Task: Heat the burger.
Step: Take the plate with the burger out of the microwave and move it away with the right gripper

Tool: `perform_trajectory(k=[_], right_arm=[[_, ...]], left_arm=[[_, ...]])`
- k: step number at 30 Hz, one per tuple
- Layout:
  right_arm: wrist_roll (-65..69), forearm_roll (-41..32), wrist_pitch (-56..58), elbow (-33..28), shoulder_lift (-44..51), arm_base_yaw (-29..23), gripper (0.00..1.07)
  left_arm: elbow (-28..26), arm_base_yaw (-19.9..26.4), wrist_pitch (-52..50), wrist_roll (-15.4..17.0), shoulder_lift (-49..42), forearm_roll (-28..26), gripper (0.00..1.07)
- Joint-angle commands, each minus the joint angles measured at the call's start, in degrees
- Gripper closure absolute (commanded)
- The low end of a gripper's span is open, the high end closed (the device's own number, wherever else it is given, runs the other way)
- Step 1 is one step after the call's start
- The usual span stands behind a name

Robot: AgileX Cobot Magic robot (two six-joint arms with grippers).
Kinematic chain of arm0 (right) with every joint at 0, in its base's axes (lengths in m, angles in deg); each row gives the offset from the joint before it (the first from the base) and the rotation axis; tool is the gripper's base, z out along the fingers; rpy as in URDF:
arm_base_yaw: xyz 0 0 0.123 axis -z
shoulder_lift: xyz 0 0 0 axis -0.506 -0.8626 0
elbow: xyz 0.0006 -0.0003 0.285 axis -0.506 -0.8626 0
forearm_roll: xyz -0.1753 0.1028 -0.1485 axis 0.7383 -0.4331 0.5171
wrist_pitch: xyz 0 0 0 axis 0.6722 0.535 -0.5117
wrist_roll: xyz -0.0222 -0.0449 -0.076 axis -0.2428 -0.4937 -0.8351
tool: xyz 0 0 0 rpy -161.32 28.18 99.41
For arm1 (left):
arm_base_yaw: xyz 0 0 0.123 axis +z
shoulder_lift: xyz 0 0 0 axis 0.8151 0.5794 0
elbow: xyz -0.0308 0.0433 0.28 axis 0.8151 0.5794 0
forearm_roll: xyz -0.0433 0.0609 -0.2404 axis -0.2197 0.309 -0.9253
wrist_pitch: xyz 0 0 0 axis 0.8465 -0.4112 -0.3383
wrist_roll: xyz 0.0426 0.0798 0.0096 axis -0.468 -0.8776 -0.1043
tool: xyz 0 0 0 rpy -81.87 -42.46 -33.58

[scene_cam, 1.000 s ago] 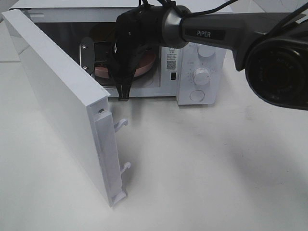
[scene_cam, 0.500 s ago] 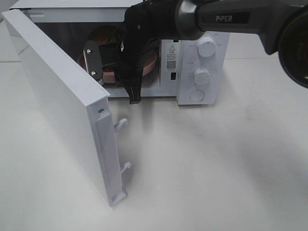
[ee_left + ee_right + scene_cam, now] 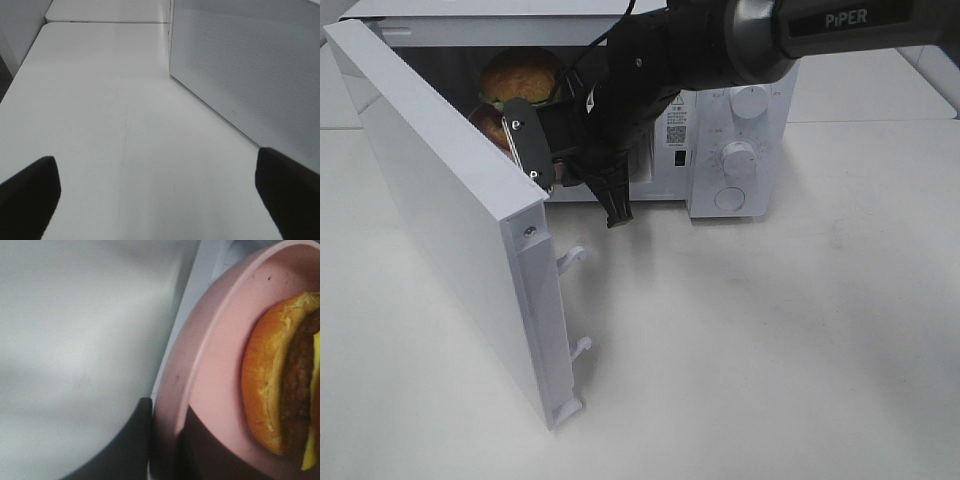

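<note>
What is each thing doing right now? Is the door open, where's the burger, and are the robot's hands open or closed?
Microwave door: swung wide open.
Burger: on its plate, inside the microwave.
Pink plate: rim pinched by the right gripper.
Right gripper: shut on the plate's rim, fingers on either side.
Left gripper: open, empty, over the white table.

black arm [image 3: 670, 60], white "piper" lettering

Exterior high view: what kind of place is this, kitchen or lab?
Probably a lab test bench, not a real kitchen: a lone white microwave with its door open stands on a bare white table, and a burger sits inside.
</note>
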Motion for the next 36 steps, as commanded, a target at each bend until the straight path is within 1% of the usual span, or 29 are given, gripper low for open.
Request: perform_trajectory(k=[1,3,6,8,9,12,16,18,24,26,29,31,34,36], right_arm=[[-4.2,-1.5,-5.2,-2.1,3.0,-0.1,1.07],[-6.4,-3.5,-6.2,-4.5,4.5,-0.1,1.07],[-7.5,-4.2,-6.4,-5.7,5.3,0.2,1.07],[-9.5,-7.1,-6.5,-7.4,6.8,0.6,1.07],[-9.5,-7.1,-6.5,-7.4,6.8,0.6,1.07],[-13.2,-10.1,-6.5,-9.5,8.8,1.3,1.07],[-14.8,-10.7,-6.5,-11.4,10.0,1.7,1.07],[-16.5,-12.5,-6.7,-13.6,11.6,1.9,1.07],[-17.6,-12.8,-7.7,-17.0,13.9,1.9,1.07],[-17.6,-12.8,-7.8,-19.2,15.6,1.9,1.07],[-17.6,-12.8,-7.8,-19.8,16.0,1.9,1.07],[-17.6,-12.8,-9.1,-22.3,17.9,1.9,1.07],[-17.6,-12.8,-9.3,-22.9,18.5,1.9,1.07],[-17.6,-12.8,-10.2,-26.0,20.5,1.9,1.07]], left_arm=[[0.2,0.1,-0.5,0.0,-1.0,-0.3,0.09],[0.2,0.1,-0.5,0.0,-1.0,-0.3,0.09],[0.2,0.1,-0.5,0.0,-1.0,-0.3,0.09],[0.2,0.1,-0.5,0.0,-1.0,-0.3,0.09],[0.2,0.1,-0.5,0.0,-1.0,-0.3,0.09],[0.2,0.1,-0.5,0.0,-1.0,-0.3,0.09],[0.2,0.1,-0.5,0.0,-1.0,-0.3,0.09],[0.2,0.1,-0.5,0.0,-1.0,-0.3,0.09],[0.2,0.1,-0.5,0.0,-1.0,-0.3,0.09],[0.2,0.1,-0.5,0.0,-1.0,-0.3,0.09],[0.2,0.1,-0.5,0.0,-1.0,-0.3,0.09],[0.2,0.1,-0.5,0.0,-1.0,-0.3,0.09],[0.2,0.1,-0.5,0.0,-1.0,-0.3,0.09],[0.2,0.1,-0.5,0.0,-1.0,-0.3,0.09]])
